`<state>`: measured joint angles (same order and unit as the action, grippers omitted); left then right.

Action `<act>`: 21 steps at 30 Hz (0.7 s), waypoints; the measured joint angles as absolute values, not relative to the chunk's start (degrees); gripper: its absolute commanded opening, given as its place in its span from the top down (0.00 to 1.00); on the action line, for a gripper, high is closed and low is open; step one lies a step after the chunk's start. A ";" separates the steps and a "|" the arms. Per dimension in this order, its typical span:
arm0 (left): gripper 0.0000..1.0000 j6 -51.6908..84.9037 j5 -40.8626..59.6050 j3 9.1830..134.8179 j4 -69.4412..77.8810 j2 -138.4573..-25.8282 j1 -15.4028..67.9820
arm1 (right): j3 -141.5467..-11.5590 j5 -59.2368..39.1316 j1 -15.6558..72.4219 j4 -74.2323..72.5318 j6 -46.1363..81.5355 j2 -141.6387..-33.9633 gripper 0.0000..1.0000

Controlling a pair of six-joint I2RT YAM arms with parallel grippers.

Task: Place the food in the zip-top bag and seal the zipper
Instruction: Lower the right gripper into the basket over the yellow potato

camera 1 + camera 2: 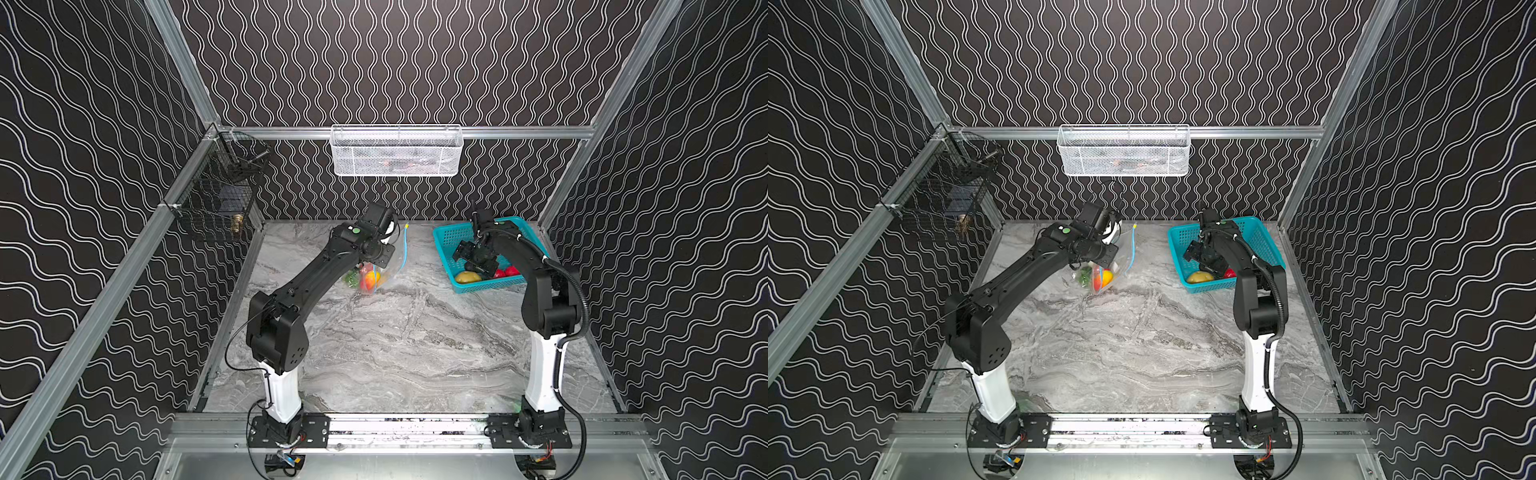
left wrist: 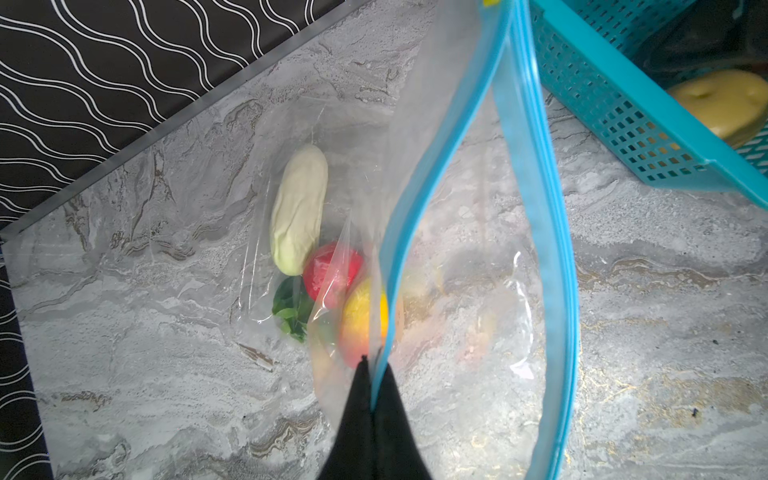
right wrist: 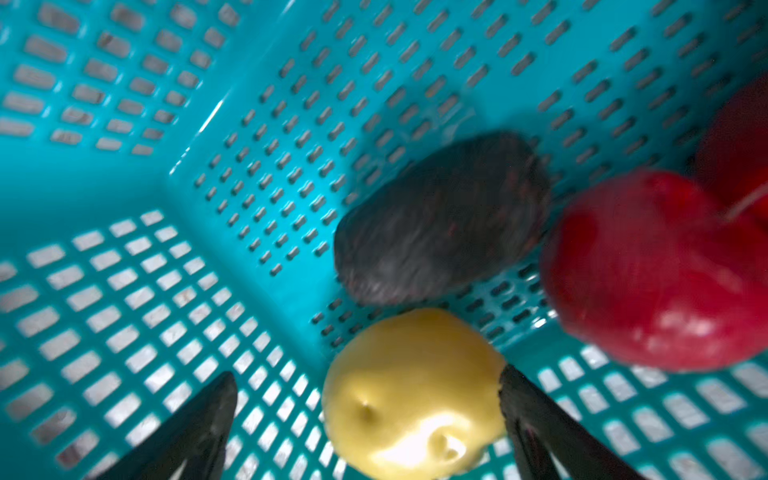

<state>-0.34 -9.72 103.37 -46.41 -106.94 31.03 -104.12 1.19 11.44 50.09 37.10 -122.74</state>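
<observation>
The zip-top bag [image 1: 392, 266] [image 1: 1122, 261] [image 2: 357, 137] is toward the far edge of the grey marble table [image 1: 395, 353], about midway along it. Its filled lower end is down at the tabletop and its mouth is lifted and gaping. The teal basket [image 1: 444, 245] [image 1: 1179, 245] [image 3: 124, 187] sits in the table's far right corner, well apart from the bag. The left gripper [image 2: 372, 365] is pinched tight on one lip of the bag, right at the zipper [image 1: 404, 249] [image 2: 540, 216], whose two blue strips bow apart. The right gripper [image 3: 368, 376] reaches down into the basket with its jaws spread wide. The yellow potato-like piece [image 3: 407, 395] [image 1: 467, 277] lies between them, close against one fingertip [image 3: 509, 378], though contact cannot be judged. Also in the basket are a dark oval piece [image 3: 440, 220] and two red round fruits [image 3: 648, 270] [image 3: 739, 137], bunched near the potato. Inside the bag lie a white oblong piece [image 2: 299, 208], a red fruit [image 2: 330, 270], an orange-and-yellow piece [image 2: 361, 320] and some green leaves [image 2: 291, 307], all clustered together. The small yellow slider tab [image 1: 406, 226] [image 1: 1135, 226] sits at the zipper's far end.
</observation>
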 measured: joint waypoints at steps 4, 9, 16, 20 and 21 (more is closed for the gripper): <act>1.00 -0.32 -9.63 103.28 -46.35 -106.94 31.03 | -99.20 1.15 13.06 48.03 38.46 -120.14 0.01; 1.00 -0.21 -9.30 103.24 -46.37 -106.94 31.03 | -93.69 0.27 15.14 46.35 40.53 -117.23 0.01; 1.00 -0.19 -8.78 103.24 -46.39 -106.94 31.00 | -92.97 0.19 16.95 47.09 41.45 -115.48 0.01; 1.00 -0.19 -8.80 103.24 -46.37 -106.94 31.00 | -97.36 1.89 16.91 49.84 39.90 -115.96 0.01; 1.00 -0.19 -8.80 103.24 -46.37 -106.94 31.00 | -98.30 2.35 16.91 50.65 39.38 -115.96 0.01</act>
